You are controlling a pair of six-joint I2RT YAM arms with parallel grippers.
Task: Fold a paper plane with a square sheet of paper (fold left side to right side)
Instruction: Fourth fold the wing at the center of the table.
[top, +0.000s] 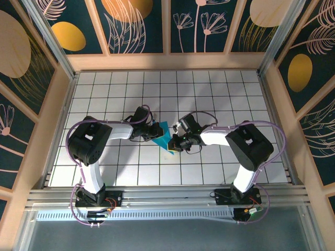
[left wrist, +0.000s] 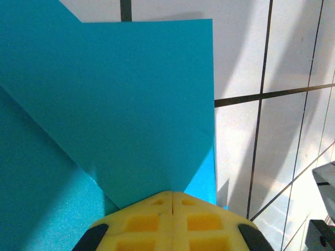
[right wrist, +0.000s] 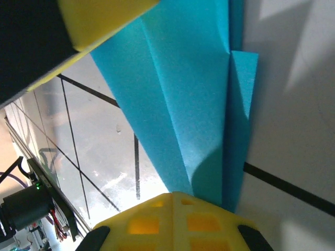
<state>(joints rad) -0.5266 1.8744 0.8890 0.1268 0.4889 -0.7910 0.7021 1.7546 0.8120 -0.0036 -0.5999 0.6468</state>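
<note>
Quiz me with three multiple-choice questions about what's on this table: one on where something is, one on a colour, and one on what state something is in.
1. Where is the paper?
A. In the far left corner
B. Mid-table, between the left gripper and the right gripper
C. On the metal rail by the arm bases

2. What colour is the paper?
A. Red
B. White
C. Cyan-blue

3. What state is the paper in?
A. Folded, with layers overlapping
B. Crumpled into a ball
C. Flat and unfolded

Answers:
1 B: the top view shows both grippers at the paper, near the middle of the white grid table.
2 C: every view shows it bright cyan-blue against the white table.
3 A: both wrist views show creased flaps lying over one another.
</note>
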